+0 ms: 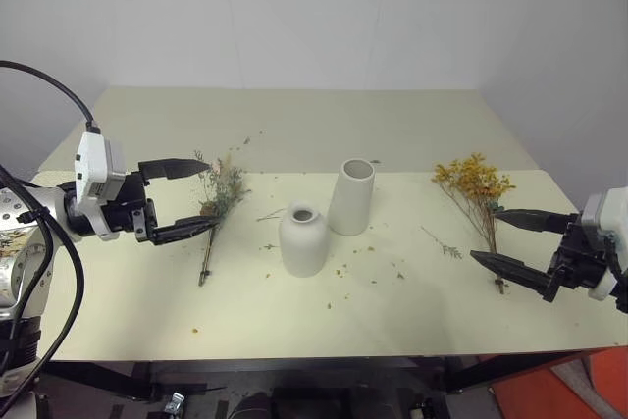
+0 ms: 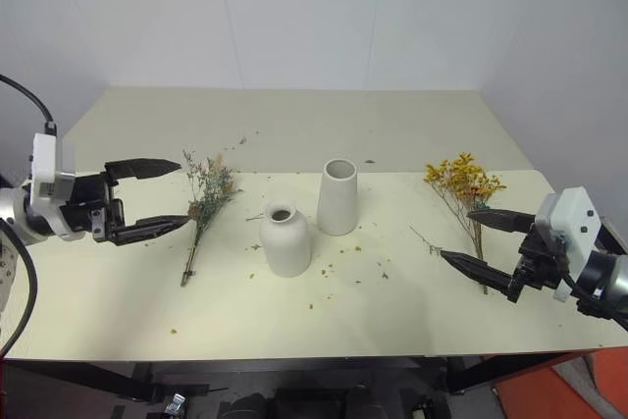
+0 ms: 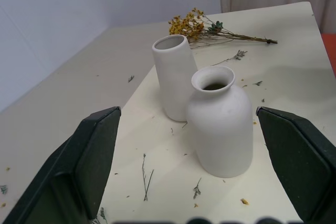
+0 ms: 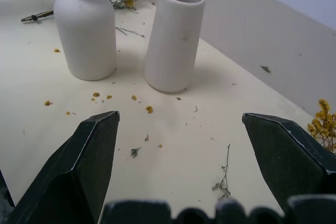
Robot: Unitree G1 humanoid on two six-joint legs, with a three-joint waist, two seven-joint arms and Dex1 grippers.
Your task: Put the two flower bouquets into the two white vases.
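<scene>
Two white vases stand mid-table: a tall straight cylinder point(image 1: 351, 196) and, in front of it to the left, a shorter rounded bottle point(image 1: 303, 238). The grey-green bouquet point(image 1: 218, 205) lies flat on the left, its stem pointing at the near edge. The yellow-orange bouquet point(image 1: 477, 193) lies flat on the right. My left gripper point(image 1: 193, 197) hovers open just left of the grey-green bunch, holding nothing. My right gripper point(image 1: 498, 238) is open near the yellow bunch's stem end, also holding nothing. Both vases appear between the fingers in the left wrist view point(image 3: 219, 121) point(image 4: 174, 39), but only the tall cylinder does in the right.
Loose crumbs and twigs point(image 1: 345, 269) are scattered around the vases, and a small sprig point(image 1: 446, 247) lies left of the yellow bunch. The cream table point(image 1: 324, 321) has bare room along its near edge. A white wall stands behind.
</scene>
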